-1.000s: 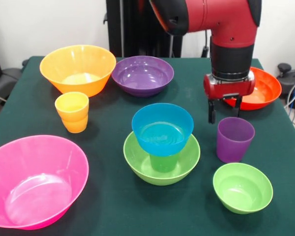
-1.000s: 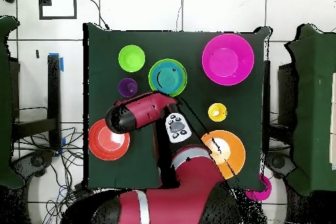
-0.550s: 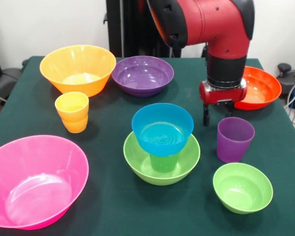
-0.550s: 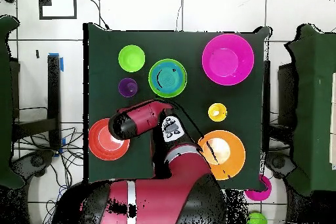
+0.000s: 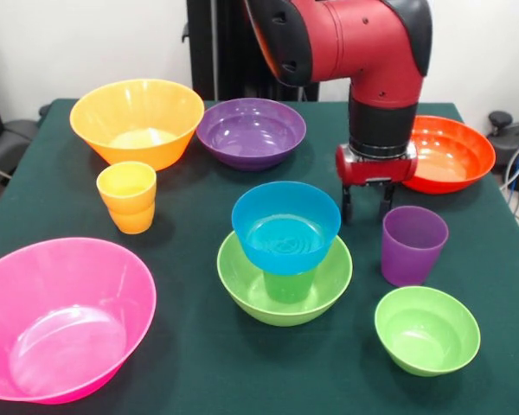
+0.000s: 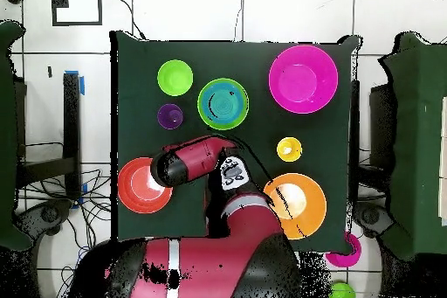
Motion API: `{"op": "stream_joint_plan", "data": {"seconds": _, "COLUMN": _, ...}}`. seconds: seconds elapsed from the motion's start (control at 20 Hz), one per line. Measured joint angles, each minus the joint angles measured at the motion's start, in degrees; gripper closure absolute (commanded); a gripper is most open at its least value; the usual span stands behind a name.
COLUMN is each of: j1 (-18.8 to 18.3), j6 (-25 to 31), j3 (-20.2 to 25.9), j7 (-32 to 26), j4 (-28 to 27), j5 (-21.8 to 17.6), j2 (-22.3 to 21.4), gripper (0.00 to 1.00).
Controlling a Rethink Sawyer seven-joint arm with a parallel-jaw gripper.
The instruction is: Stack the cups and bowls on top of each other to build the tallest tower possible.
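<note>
Sitting in the lime-green bowl, green cup carries blue bowl; claw spread, empty.

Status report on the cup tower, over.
Gripper empty, jaws open, beside purple cup. Tower: lime bowl, green cup, blue bowl. Nothing blocking.

1. The front view is taken from across the table, low and close, angled slightly downward; the near edge is cut off.
2. The overhead view is taken from high above, straight down, so the whole table and the surrounding floor are seen.
3. The tabletop with its bowls and cups is shared by both views, turned half round.
</note>
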Motion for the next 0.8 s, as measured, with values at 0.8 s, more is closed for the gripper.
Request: {"op": "stream_joint_plan", "data": {"seconds": 0.8, "j1": -0.29, "j6": 7.79, "j3": -0.11, "j7": 0.0, "j4": 5.24, "j5": 8.51, "j2": -15.45, "gripper": 0.0}}
